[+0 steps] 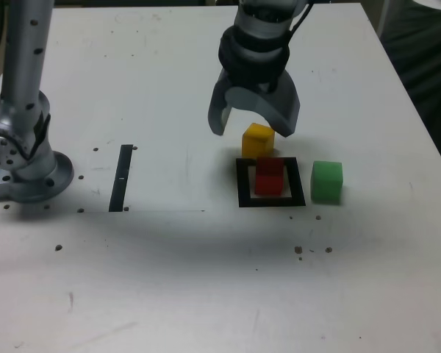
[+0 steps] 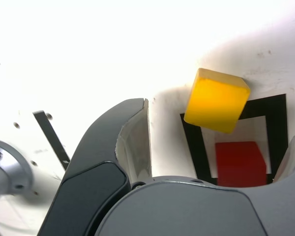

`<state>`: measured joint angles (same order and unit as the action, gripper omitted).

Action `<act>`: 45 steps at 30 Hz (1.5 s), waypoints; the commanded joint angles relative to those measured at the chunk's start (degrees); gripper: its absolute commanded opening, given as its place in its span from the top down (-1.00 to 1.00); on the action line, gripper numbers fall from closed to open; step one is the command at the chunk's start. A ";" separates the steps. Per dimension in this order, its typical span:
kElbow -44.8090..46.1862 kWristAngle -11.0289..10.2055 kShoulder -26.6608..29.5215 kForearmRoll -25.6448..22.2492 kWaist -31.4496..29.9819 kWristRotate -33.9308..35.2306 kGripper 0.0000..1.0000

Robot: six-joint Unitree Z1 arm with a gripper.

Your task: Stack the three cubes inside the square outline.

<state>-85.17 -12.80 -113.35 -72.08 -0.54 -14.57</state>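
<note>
The red cube (image 1: 269, 176) (image 2: 241, 163) sits inside the square outline (image 1: 242, 184) (image 2: 193, 147). The yellow cube (image 1: 258, 140) (image 2: 216, 101) lies just behind it, against the outline's far edge and turned askew; the wrist view shows it overlapping the black frame's corner. On the exterior view's right, the green cube (image 1: 326, 182) stands on the table beside the outline. My gripper (image 1: 251, 125) (image 2: 221, 118) hangs above the yellow cube with its jaws spread wide. Neither finger (image 2: 132, 142) touches any cube.
A straight black strip (image 1: 121, 176) (image 2: 51, 132) lies on the white table (image 1: 206, 279) to the exterior view's left of the outline. The arm's metal base (image 1: 22, 169) stands at the far left. The table's right edge borders a dark area (image 1: 426, 66).
</note>
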 commanded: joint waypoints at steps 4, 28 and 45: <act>-0.85 -0.32 -0.88 -0.19 1.32 -8.10 -0.99; -10.16 -0.82 -10.95 -3.60 5.35 -17.15 -0.58; -11.54 -0.22 -12.25 -3.46 5.55 -16.72 0.41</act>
<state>-96.49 -13.10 -125.34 -75.52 4.93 -31.37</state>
